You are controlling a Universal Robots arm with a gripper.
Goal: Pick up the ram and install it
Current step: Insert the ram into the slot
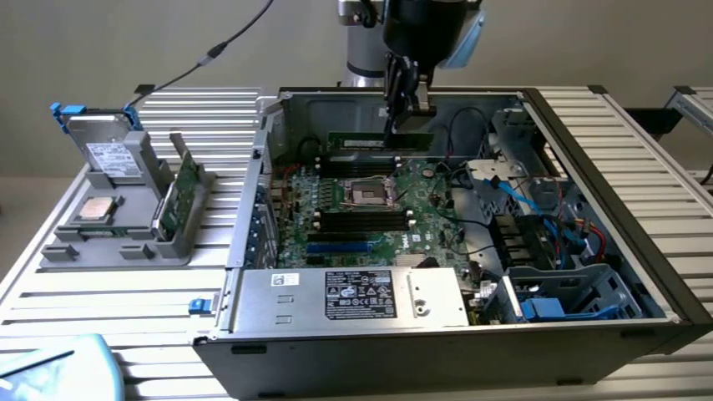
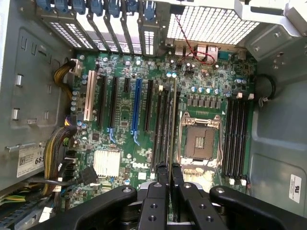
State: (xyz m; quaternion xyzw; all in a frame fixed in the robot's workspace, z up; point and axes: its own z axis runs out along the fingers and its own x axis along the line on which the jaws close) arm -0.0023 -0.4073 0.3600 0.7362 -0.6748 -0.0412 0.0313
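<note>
Claw (image 1: 402, 124) pinches ram (image 1: 373, 140) by its top edge, near the middle. Ram hangs inside the case (image 1: 323, 113), over the mobo (image 1: 429, 213) slots (image 2: 160, 129) beside the CPU socket (image 1: 368, 192). Risks: the ram could tilt or slip under push. If the edge misses the slot, or the notch is reversed, pressing could jam it or crack the board.

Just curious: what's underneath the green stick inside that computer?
Below the ram, the motherboard shows black slots and a processor socket; the ram's own edge hides what's directly beneath.
</note>
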